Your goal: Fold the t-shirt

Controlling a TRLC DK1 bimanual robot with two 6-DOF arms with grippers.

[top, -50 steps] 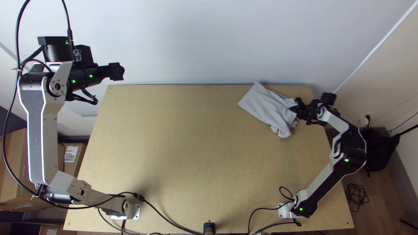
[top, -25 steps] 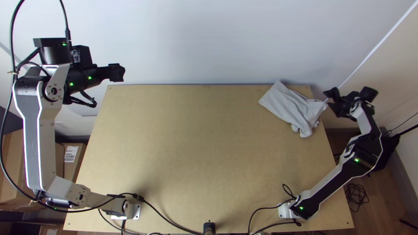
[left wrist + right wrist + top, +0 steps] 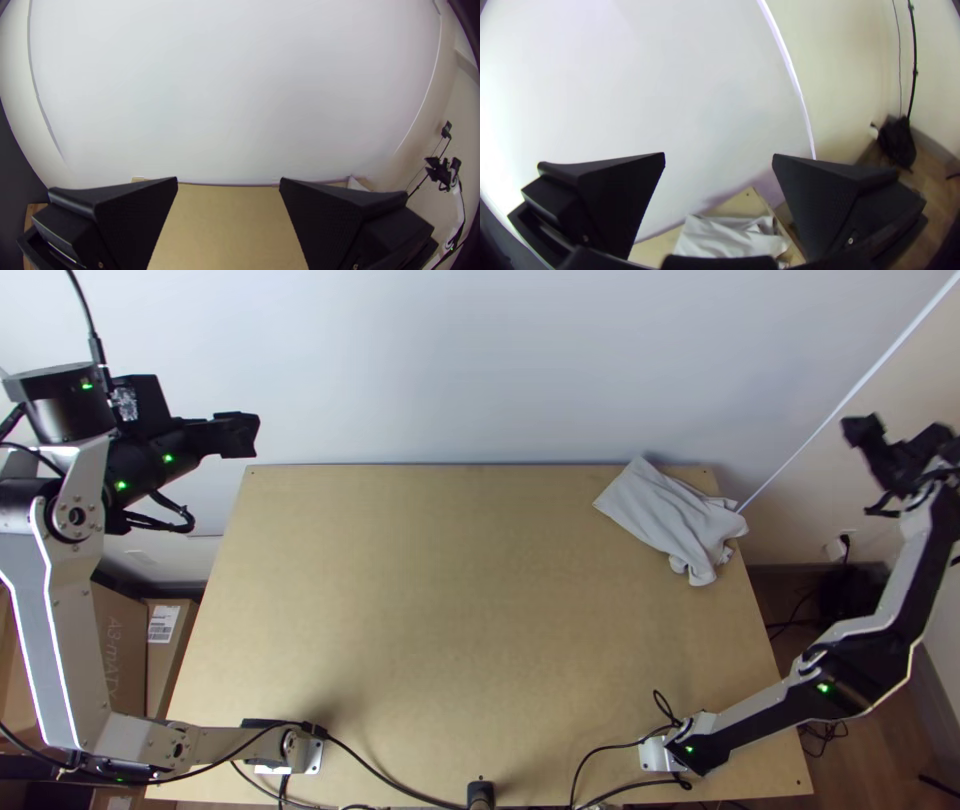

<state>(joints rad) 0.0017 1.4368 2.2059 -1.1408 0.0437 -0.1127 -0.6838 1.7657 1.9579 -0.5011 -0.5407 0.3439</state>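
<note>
While the grey t-shirt (image 3: 665, 515) lies at the upper right of the top view, on the far right corner of the wooden worktop (image 3: 430, 620), both grippers are off it and apart from it. Its left part is spread fairly flat, in soft creases, while the lower right end is bunched (how many layers are there, I can't tell). The cloth reaches the worktop's far and right edges. In the right wrist view it sits low in the frame, between the fingers (image 3: 615, 200) but well beyond them.

The left gripper (image 3: 238, 433) is at the upper left of the top view, past the worktop's far left corner and in front of the white wall (image 3: 450, 360). Its fingers (image 3: 135, 215) are wide apart in its own wrist view, with nothing between them.

The right gripper (image 3: 898, 438) is at the upper right of the top view, out past the worktop's right edge (the beige wall is behind it). Its fingers are spread wide too, and hold nothing.

Cardboard boxes (image 3: 120, 645) stand at the lower left, and a black bag (image 3: 899, 142) is at the right of the right wrist view.
</note>
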